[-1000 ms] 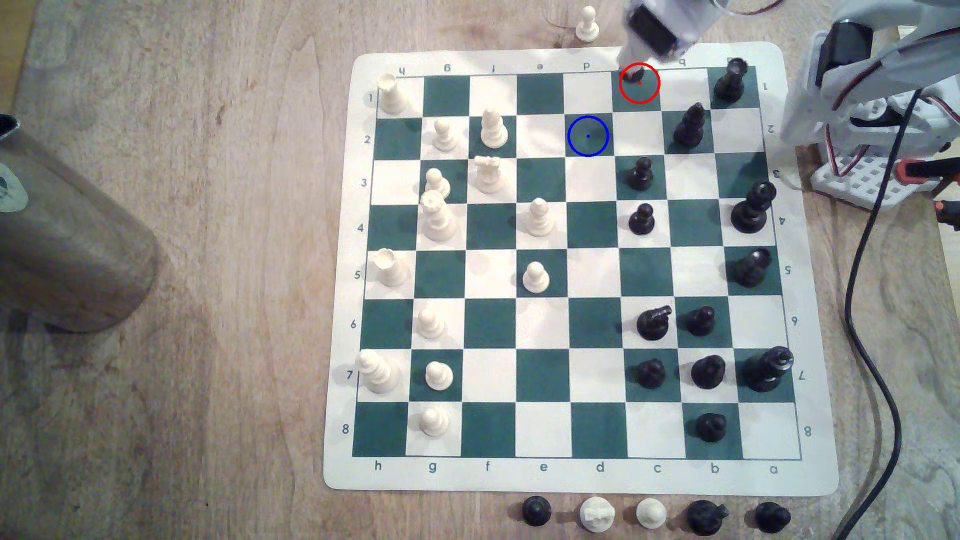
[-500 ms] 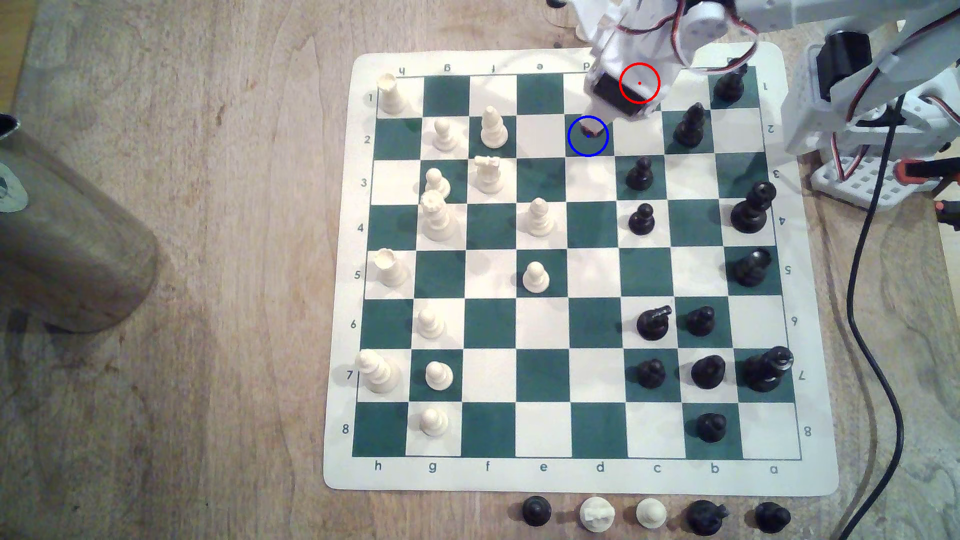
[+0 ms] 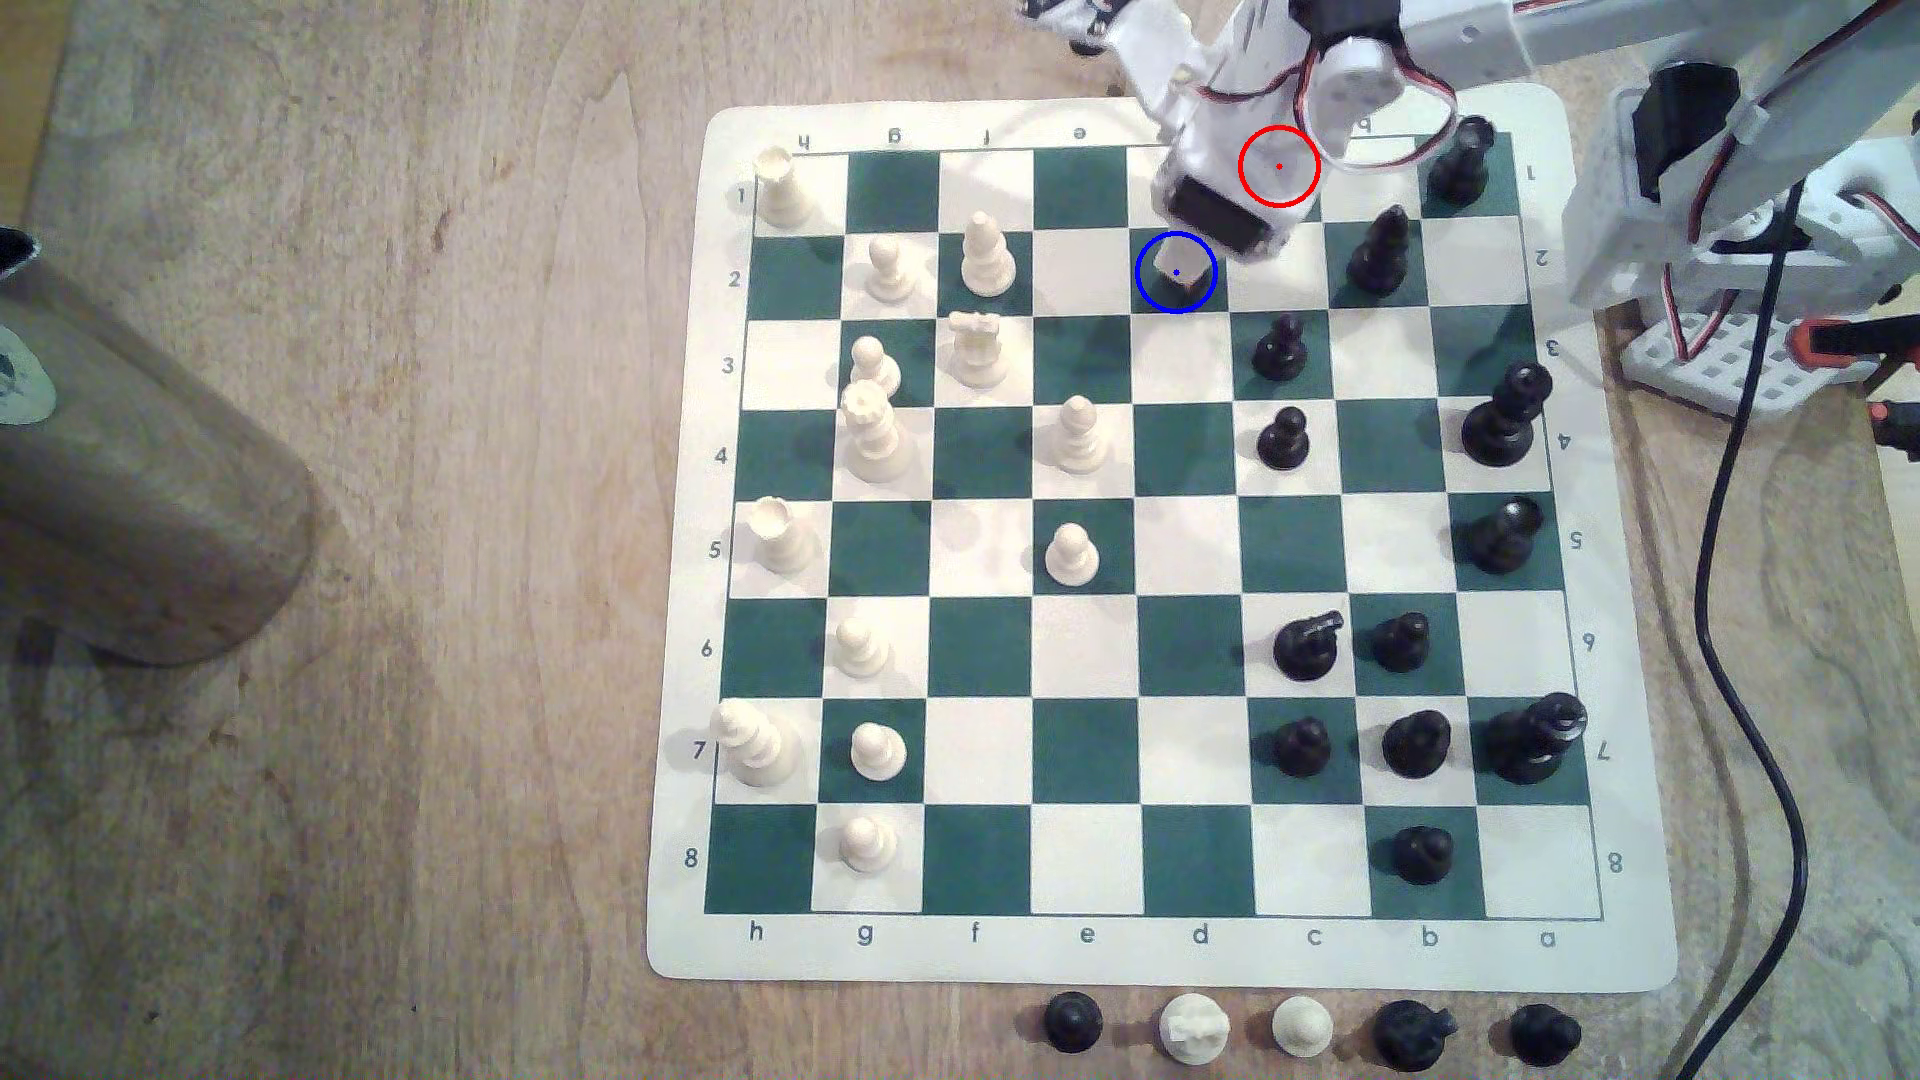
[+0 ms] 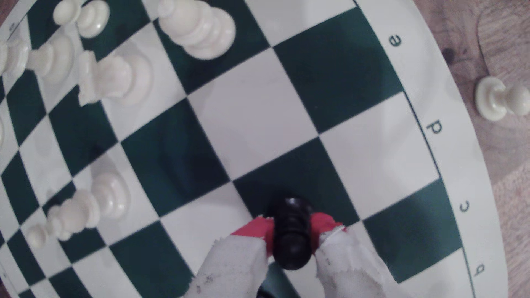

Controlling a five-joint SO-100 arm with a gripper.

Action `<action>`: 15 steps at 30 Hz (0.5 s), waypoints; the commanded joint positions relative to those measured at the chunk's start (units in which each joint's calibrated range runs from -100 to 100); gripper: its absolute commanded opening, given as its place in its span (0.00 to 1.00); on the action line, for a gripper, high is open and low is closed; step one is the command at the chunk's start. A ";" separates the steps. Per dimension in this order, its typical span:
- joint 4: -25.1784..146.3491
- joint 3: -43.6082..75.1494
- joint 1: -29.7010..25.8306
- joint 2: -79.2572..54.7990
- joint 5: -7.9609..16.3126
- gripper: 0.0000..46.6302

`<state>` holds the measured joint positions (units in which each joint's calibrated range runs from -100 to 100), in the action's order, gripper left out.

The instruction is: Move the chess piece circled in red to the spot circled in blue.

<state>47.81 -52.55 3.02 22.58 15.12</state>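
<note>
In the wrist view, the chess piece, a small black pawn, sits clamped between my gripper's red-tipped, white-wrapped fingers, over a dark green square. I cannot tell whether its base touches the board. In the exterior view, my gripper hangs over the spot, the green square with the blue ring, and its white tip hides the pawn. The arm covers the red-ringed square.
Black pawns stand one file to the exterior view's right of the spot, and a tall black piece stands further right. A cream piece stands to the left. A cream pawn stands off the board. Captured pieces line the front edge.
My gripper carried the pawn from the red-ringed square to over the blue-ringed square. In the last half second it shifted slightly further over the ring, now hiding the pawn in the exterior view.
</note>
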 commanded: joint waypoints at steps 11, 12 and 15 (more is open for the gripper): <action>-2.35 5.95 0.54 -1.70 -0.44 0.04; -2.52 5.95 0.46 -2.21 -0.44 0.04; -2.93 5.95 0.38 -2.80 -0.44 0.04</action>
<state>45.74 -52.55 3.91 19.56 14.73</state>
